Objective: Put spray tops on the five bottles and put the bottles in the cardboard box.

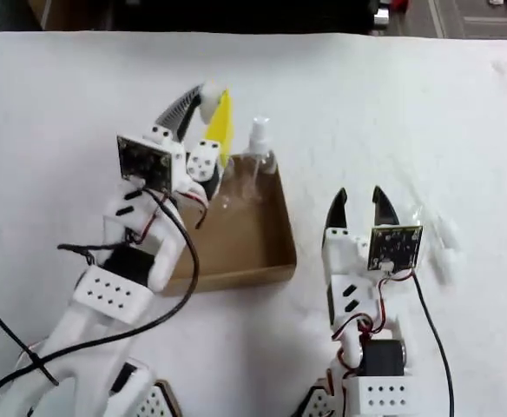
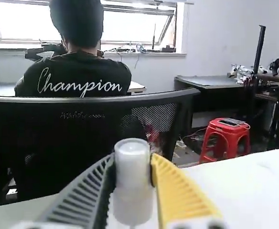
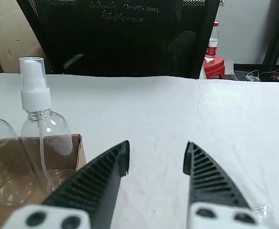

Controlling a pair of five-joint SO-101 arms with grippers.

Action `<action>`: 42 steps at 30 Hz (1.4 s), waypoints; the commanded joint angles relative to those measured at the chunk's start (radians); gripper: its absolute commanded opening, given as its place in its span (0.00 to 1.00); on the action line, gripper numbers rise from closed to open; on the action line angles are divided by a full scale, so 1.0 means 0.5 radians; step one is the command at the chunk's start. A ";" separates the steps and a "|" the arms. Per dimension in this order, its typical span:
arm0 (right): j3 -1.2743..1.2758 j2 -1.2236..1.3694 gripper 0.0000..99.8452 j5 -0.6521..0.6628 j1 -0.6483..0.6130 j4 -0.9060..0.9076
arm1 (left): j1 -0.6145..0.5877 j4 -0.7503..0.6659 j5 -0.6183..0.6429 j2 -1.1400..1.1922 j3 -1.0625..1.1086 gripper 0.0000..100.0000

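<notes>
above the cardboard box [image 1: 236,276] edge, left gripper [image 1: 210,97] clamps a spray top [image 2: 131,176] (right gripper [image 1: 360,201] fingers apart).

Office or lab workroom: mesh office chair [image 2: 82,125], desks [image 2: 211,82], red stool [image 2: 225,138], windows [image 2: 130,24].

White curly writing runs across the back of a black shirt [image 2: 77,83] in the room behind. A far-off bottle [image 3: 211,44] on a red stool [image 3: 217,67] has a red label, too small to read.
</notes>
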 commanded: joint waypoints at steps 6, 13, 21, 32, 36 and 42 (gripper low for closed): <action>0.015 -0.014 0.17 -0.015 -0.017 -0.041 | 0.029 -0.083 -0.037 -0.051 0.080 0.02; 0.015 -0.014 0.17 -0.015 -0.017 -0.041 | 0.029 -0.344 -0.037 -0.051 0.270 0.03; 0.015 -0.011 0.17 -0.015 -0.017 -0.041 | 0.029 -0.120 -0.018 -0.054 0.264 0.28; 0.015 -0.011 0.17 -0.015 -0.017 -0.041 | 0.023 -0.126 -0.025 -0.057 0.209 0.20; 0.015 -0.014 0.17 -0.015 -0.017 -0.041 | 0.026 -0.126 -0.021 -0.057 0.209 0.20; 0.015 -0.017 0.17 -0.015 -0.017 -0.041 | -0.041 -0.199 -0.021 -0.121 0.034 0.20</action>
